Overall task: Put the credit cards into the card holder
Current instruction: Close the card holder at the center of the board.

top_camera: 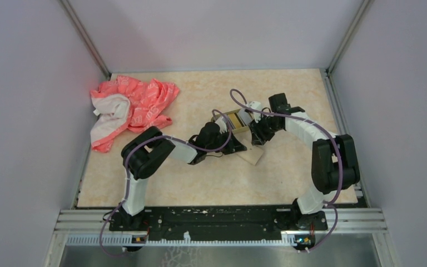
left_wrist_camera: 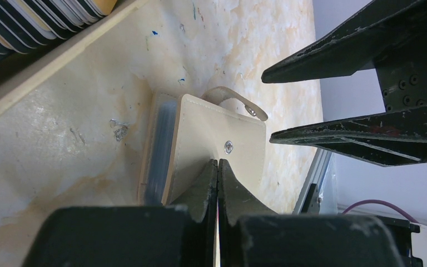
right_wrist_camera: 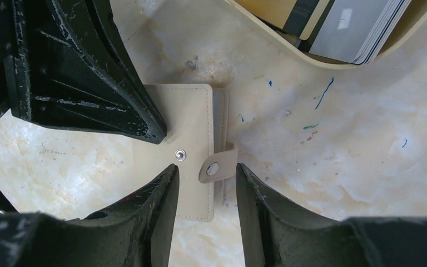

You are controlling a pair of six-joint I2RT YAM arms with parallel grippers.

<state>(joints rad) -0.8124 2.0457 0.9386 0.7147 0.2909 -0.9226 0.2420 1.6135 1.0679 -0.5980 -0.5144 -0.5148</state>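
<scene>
A beige card holder [right_wrist_camera: 183,119] with a snap stud lies flat on the table, its strap [right_wrist_camera: 218,166] undone and curled up; bluish card edges [left_wrist_camera: 157,144] show along its side. More credit cards [right_wrist_camera: 344,28] stand stacked in a gold-rimmed tin [right_wrist_camera: 289,53] just behind it. My left gripper [left_wrist_camera: 217,162] is shut, with its tips down on the holder's face beside the stud. My right gripper [right_wrist_camera: 205,169] is open and straddles the strap without gripping it. In the top view both grippers [top_camera: 239,146] [top_camera: 259,139] meet over the holder [top_camera: 252,156].
A pink and white cloth [top_camera: 128,108] lies bunched at the far left of the table. The tin [top_camera: 238,119] sits between the two wrists. Walls enclose the table at the back and both sides.
</scene>
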